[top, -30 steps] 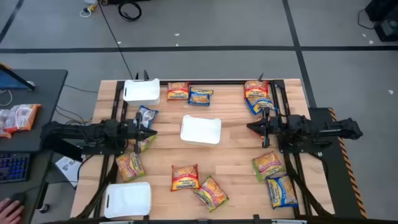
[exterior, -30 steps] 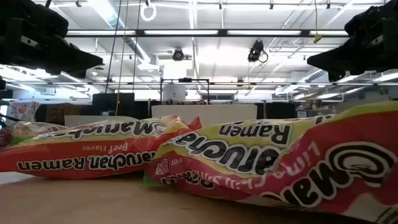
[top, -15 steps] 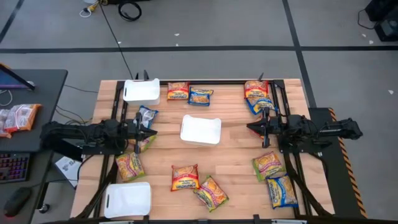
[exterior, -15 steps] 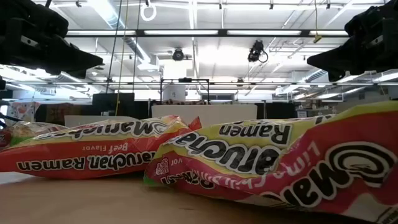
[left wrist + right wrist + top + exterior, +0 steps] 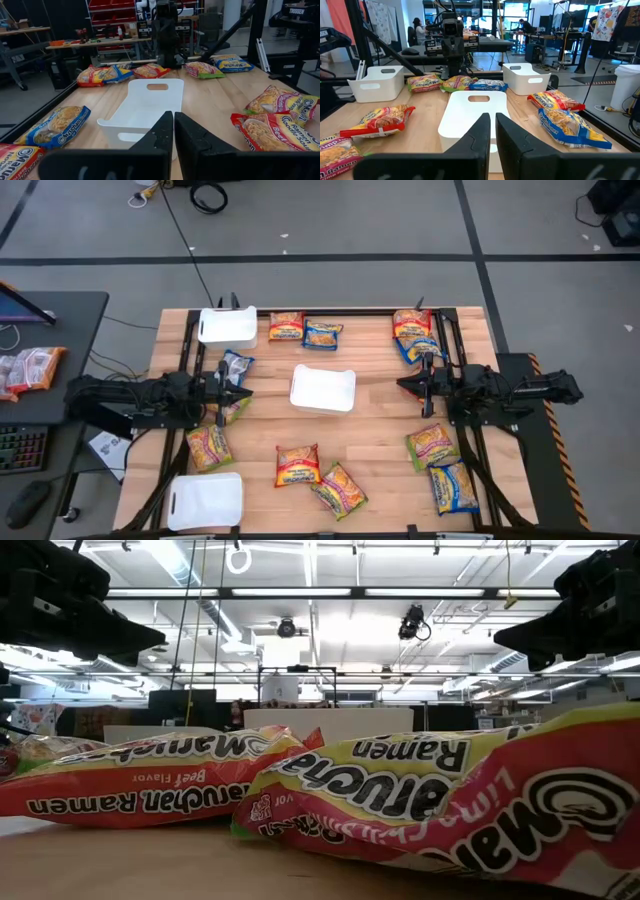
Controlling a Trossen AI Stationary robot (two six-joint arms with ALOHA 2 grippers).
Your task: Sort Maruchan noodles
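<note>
Your Maruchan noodles point(image 5: 299, 465) lie scattered round the table's edges, none in the white tray point(image 5: 322, 389) at the table's middle; the nearest packet, the blue one point(image 5: 236, 366), sits just beside the left end effector point(image 5: 243, 394), toward the far-left corner, long axis tilted; both end effectors are closed and empty; the right end effector point(image 5: 403, 385) faces the tray from the right edge, its blue packet point(image 5: 421, 350) near its far side

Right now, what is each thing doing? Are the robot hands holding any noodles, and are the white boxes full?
left gripper: shut, holding nothing.
right gripper: shut, holding nothing.
middle tray: empty, between both grippers.
two corner trays: nothing visible inside.
noodle packets: lying loose on the table, unsorted.
</note>
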